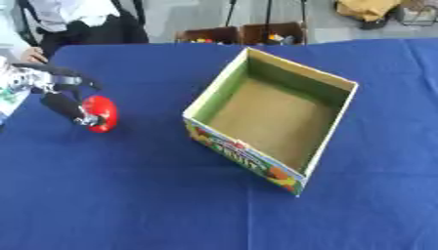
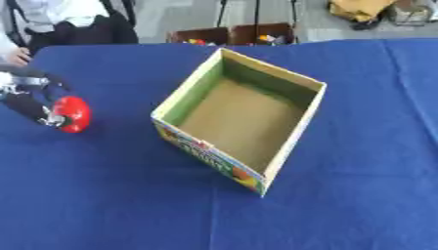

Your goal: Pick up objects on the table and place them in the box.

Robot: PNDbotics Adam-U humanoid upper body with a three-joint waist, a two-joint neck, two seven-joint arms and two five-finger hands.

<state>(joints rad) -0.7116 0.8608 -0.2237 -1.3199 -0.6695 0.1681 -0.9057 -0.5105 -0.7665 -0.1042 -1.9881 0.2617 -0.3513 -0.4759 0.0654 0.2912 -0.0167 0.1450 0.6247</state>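
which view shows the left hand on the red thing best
The left eye view: the left hand shows fully, fingers around the red object. In the right eye view the hand sits at the frame's edge, partly cut off.

Blue cloth-covered table [image 1: 128,195] filling most of the view, grey floor [image 1: 188,14] beyond its far edge, two brown crates [image 1: 244,33] there, tan bag [image 1: 366,9] top right

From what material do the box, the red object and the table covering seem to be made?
The box looks like cardboard: dull brown inside, thin straight walls, colourful print outside. The red object, between the left hand's open fingers, seems smooth plastic or rubber, judging by its even, slightly shiny surface; which one is unclear. The blue covering appears to be matte cloth.
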